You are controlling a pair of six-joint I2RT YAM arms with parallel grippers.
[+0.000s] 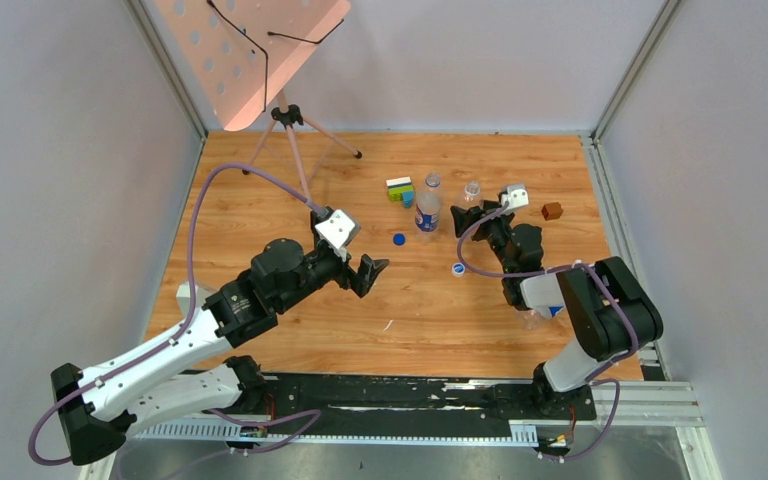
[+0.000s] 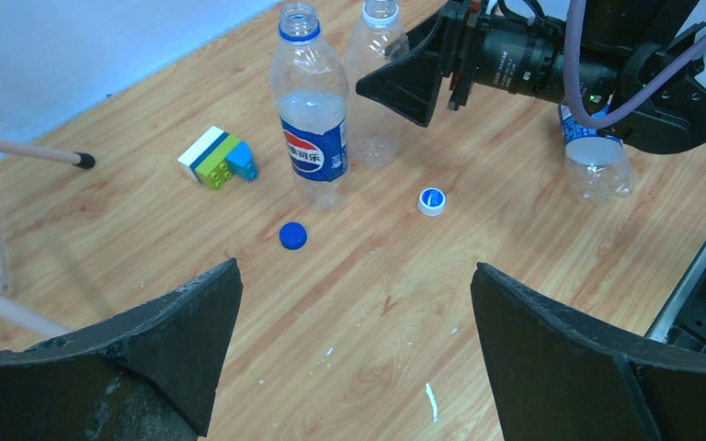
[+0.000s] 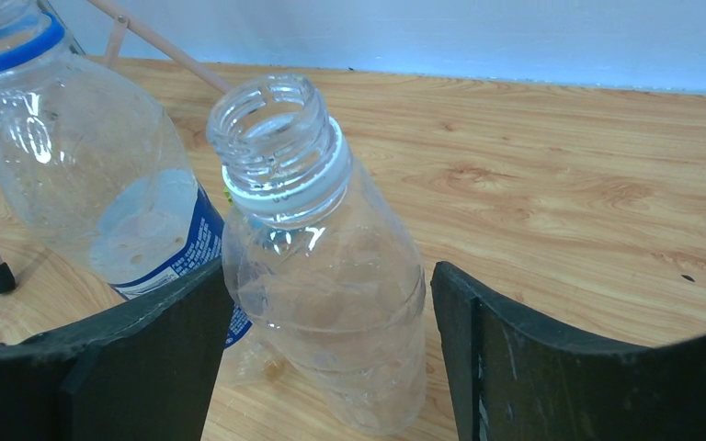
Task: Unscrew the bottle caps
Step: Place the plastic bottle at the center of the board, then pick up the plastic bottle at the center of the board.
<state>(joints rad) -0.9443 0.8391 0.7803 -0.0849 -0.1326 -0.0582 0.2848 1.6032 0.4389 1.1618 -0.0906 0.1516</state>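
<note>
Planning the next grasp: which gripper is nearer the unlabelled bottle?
Right. The right gripper straddles the unlabelled bottle, open; the left gripper hangs well off to its left.

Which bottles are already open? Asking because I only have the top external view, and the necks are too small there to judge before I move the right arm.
Observer: The right wrist view shows the unlabelled bottle with a bare, open neck and no cap.
Operator: Is the right gripper around it?
Observer: Yes. The right gripper is open, its jaws standing either side of the bottle's body.
Operator: And the labelled one?
Observer: In the left wrist view the labelled bottle is uncapped too, with only a blue ring left at its neck.
</note>
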